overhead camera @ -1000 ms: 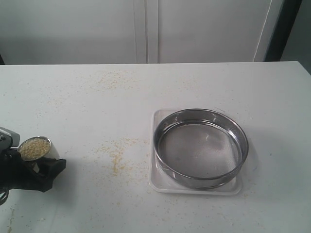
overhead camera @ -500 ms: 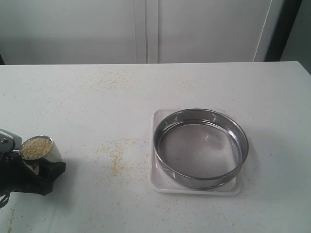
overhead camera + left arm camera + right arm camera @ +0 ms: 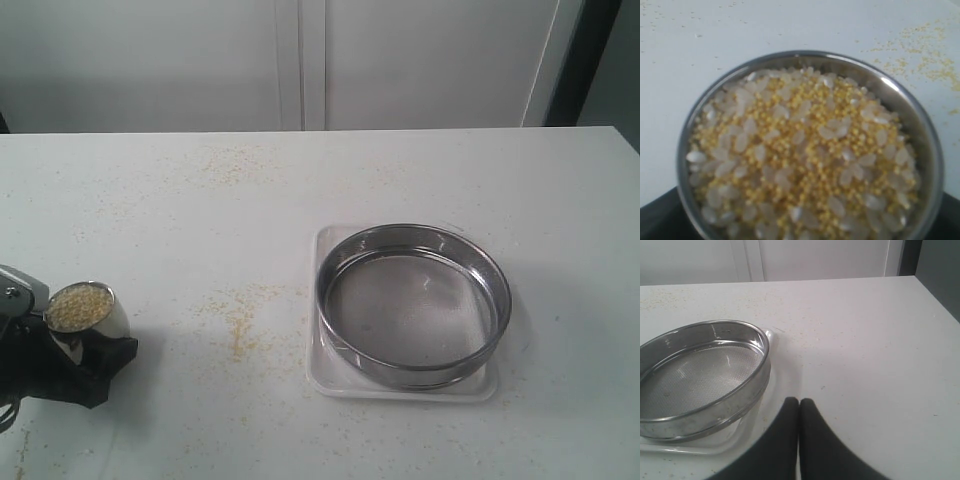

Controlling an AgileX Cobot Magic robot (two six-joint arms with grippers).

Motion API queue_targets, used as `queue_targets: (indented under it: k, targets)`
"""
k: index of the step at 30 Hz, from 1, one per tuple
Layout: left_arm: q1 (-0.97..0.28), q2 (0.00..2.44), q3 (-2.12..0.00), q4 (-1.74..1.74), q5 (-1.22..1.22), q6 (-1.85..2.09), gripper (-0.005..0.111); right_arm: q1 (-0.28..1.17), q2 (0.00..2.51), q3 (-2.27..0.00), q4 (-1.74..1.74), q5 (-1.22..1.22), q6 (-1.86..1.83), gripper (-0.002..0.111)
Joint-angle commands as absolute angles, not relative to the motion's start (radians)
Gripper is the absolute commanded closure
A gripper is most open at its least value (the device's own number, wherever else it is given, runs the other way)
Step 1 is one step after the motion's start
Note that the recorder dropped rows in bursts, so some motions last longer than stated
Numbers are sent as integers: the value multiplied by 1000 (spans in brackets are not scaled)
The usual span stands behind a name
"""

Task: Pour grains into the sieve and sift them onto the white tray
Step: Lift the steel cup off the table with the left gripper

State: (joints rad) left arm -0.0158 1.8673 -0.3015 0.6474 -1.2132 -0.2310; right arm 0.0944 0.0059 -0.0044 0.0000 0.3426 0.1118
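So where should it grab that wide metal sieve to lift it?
Probably by the upright wall of the sieve, from above, on the side nearer the right tool: one finger inside, one outside. The ring looks too wide to span.

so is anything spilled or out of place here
Yes: loose yellow grains lie scattered on the table, thickest in a patch left of the white tray, with another near the far edge. The sieve sits on the tray, mesh looking bare. The cup in the left claw is brimful.

Black right gripper [image 3: 799, 401] (smooth, tapering jaws)
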Motion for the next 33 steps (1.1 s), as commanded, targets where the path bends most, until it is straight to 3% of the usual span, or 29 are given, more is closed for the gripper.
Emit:
queue_targets:
  k: [1,33]
  targets:
    - [-13,1842,-293,660,-1221,-239,107,99,0,0,-8,340,110,108]
    - [-15,1629,-406,761,-1129,-548,107,99,0,0,-8,340,110,108]
